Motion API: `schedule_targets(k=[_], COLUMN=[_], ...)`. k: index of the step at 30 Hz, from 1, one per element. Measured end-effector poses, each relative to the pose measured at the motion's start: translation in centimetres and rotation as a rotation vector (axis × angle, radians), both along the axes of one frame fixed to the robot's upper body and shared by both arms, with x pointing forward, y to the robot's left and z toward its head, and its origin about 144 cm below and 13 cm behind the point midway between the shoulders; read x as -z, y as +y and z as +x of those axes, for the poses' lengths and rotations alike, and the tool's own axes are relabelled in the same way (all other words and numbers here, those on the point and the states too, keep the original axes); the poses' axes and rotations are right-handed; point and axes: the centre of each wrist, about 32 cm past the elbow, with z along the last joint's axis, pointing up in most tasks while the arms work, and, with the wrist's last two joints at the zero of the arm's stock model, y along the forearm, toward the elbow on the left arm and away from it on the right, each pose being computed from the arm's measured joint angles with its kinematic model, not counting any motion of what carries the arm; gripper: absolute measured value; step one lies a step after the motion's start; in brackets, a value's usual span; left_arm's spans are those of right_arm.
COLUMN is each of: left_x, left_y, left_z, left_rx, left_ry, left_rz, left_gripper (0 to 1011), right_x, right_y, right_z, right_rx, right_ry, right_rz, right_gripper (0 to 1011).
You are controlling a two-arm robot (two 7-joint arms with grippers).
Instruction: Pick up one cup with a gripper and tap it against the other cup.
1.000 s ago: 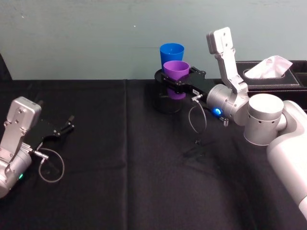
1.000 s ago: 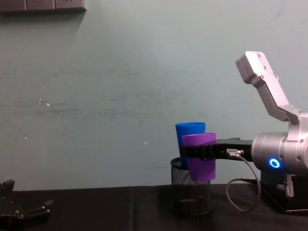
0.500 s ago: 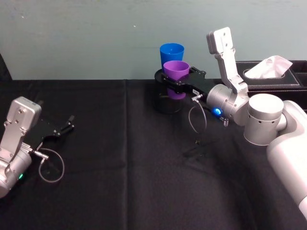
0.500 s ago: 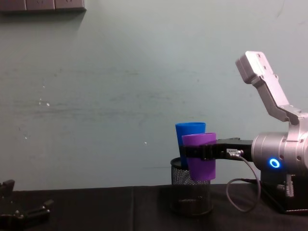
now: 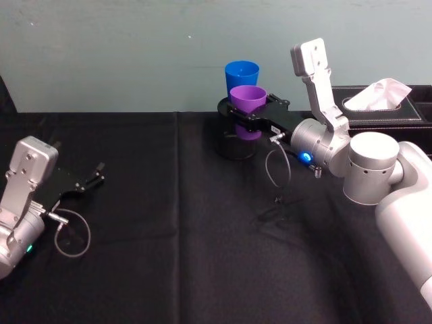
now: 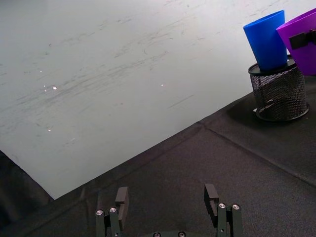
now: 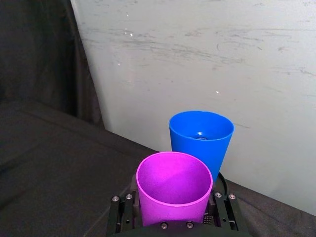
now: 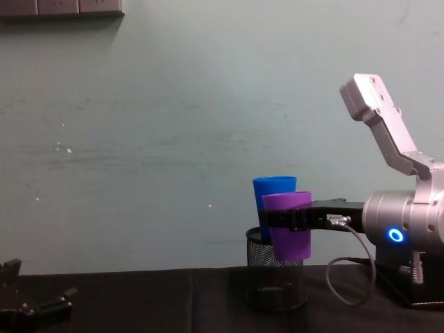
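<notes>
Currently the right tool (image 5: 241, 118) is clamped on the purple cup (image 5: 248, 101). Its long, flat black fingers (image 8: 281, 219) press the smooth tapered wall from both sides, a little below the rim. The cup is upright and lifted clear of the tabletop (image 5: 202, 256), which is covered in matte black cloth. In the chest view the cup's base hangs lower than the rim of the wire-mesh pot (image 8: 275, 277), on the pot's near side.

The blue cup (image 5: 241, 73) is glossy plastic, about the same size and shape as the purple one. It stands upright on top of that black cylindrical mesh pot at the far edge of the tabletop, about mid-width. The purple cup sits just beside the blue one on its near side, with the purple rim lower than the blue rim. Whether the two walls touch cannot be told.

The right wrist is a silver-grey cylinder with a lit blue ring. A thin grey cable (image 5: 277, 169) loops beneath it.

The left tool (image 5: 88, 181) is parked low near the left edge of the tabletop, with its fingers spread apart and holding nothing.

A black tissue box (image 5: 381, 108) with white tissue sits at the far right edge.
</notes>
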Motion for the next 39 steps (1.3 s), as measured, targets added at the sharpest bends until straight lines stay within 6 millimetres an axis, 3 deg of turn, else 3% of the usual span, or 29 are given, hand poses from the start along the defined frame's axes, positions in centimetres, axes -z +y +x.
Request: schedule_targets(k=[39], left_x=[0.00], left_y=[0.00], left_z=[0.00], left_rx=[0.000], left_ry=[0.000], left_rz=[0.000], left_gripper=[1000], right_x=[0.00], right_y=[0.00], right_z=[0.00], right_rx=[0.000], right_ry=[0.000], right_rz=[0.000], right_gripper=[734])
